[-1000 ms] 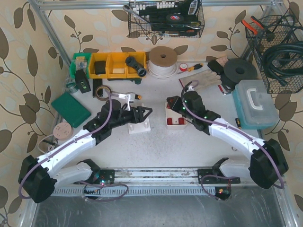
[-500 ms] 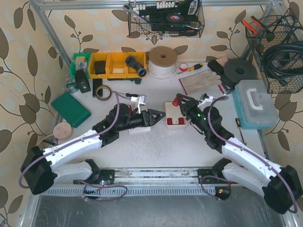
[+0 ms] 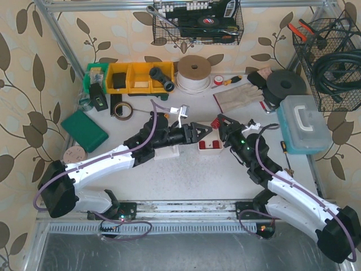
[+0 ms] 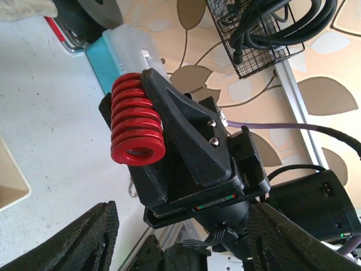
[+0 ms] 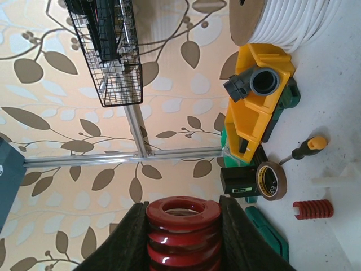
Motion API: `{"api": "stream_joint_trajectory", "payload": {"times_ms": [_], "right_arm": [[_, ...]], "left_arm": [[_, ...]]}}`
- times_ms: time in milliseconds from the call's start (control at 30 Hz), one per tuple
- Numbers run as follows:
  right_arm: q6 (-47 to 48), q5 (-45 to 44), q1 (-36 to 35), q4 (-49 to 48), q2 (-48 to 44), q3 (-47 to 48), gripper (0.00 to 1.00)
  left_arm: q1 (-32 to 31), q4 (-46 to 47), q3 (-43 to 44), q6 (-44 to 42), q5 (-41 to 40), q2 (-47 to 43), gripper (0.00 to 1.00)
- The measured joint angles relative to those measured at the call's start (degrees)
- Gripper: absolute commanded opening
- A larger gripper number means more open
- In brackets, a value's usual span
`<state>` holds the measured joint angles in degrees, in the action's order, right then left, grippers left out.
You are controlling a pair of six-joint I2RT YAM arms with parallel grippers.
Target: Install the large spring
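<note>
Large red spring (image 4: pixel 137 127) is clamped in right gripper (image 3: pixel 221 125), raised off the table at centre of the top view. Cream bin sits just below it in frame. Long axis runs across the fingers. Left gripper (image 3: pixel 202 131) is spread wide and empty, just left of the spring. Coils are thick, glossy and evenly spaced.

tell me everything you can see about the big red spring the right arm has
The large spring is a glossy red coil, metal by its look, with thick, closely stacked turns and a hollow core. The black right tool clamps it on two opposite sides, near the tool's tips, with one open end facing outward. It seems to hang clear of the table, and nothing but the tool touches it.
</note>
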<state>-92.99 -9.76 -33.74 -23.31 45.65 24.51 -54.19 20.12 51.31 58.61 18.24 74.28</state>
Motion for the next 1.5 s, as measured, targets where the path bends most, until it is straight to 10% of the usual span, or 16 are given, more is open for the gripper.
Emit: {"api": "stream_joint_trajectory", "payload": {"times_ms": [1500], "right_arm": [[-8.63,-2.62,-2.91,5.81,-1.62,1.11,0.00]], "left_arm": [[-0.28,-6.01,6.10,-6.91,-1.62,7.26,0.64]]}}
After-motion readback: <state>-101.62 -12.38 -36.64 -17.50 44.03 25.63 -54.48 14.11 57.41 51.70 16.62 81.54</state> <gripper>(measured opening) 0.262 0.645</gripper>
